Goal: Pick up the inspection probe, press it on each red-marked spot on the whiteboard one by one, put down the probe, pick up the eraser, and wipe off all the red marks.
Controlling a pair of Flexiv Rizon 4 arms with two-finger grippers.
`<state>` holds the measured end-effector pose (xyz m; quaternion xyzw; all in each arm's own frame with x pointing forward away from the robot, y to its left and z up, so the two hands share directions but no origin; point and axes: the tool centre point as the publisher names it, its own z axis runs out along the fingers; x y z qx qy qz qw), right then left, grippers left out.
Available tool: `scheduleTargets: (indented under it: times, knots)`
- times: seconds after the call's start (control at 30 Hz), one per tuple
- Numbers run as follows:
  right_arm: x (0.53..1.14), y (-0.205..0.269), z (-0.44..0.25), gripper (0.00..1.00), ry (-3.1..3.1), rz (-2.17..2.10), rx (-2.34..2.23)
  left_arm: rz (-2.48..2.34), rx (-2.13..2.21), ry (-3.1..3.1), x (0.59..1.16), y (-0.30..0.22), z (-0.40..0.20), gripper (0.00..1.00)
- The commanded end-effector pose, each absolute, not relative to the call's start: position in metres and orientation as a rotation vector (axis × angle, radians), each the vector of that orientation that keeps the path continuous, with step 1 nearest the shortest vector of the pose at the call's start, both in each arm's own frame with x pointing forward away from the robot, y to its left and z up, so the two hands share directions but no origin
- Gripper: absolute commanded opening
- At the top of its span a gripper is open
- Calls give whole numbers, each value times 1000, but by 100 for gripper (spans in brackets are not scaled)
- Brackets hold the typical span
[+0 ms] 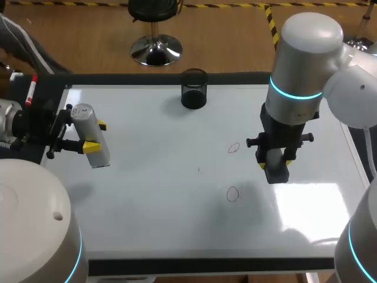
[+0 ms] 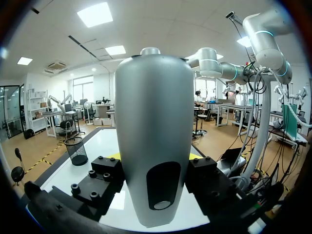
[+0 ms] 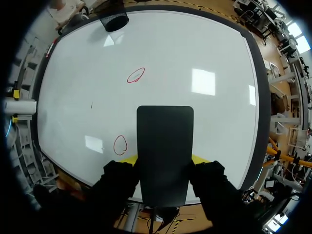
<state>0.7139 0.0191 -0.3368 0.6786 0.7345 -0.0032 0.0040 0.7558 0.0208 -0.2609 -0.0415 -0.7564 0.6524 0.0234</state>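
Note:
My left gripper [image 1: 87, 135] is shut on the silver-grey inspection probe [image 1: 92, 134], held over the whiteboard's [image 1: 147, 194] left edge. In the left wrist view the probe [image 2: 153, 131] stands between the fingers of that gripper [image 2: 155, 163]. My right gripper [image 1: 277, 158] is shut on the dark eraser [image 1: 277, 170], above the board's right half. In the right wrist view the eraser [image 3: 165, 151] sits in the right gripper [image 3: 164, 160]. One red mark [image 1: 234, 147] [image 3: 136, 74] and a second red mark [image 1: 232, 193] [image 3: 120, 144] lie left of the eraser, untouched.
A black mesh cup [image 1: 194, 88] [image 2: 76, 150] [image 3: 114, 20] stands at the board's back edge, middle. A red-capped marker [image 1: 30, 89] lies on the dark table border at the far left. The board's middle and front hold nothing else.

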Motion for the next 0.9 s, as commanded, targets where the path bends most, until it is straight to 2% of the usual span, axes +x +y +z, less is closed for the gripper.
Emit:
scheduleTargets:
  times: [0.03, 0.9]
  knots:
    - [713, 17, -337, 0, 2304, -3, 2126, 2029, -95, -2342, 756, 17, -261, 0]
    - [713, 17, -337, 0, 2304, -3, 2126, 2017, -24, -2369, 719, -22, -270, 0]
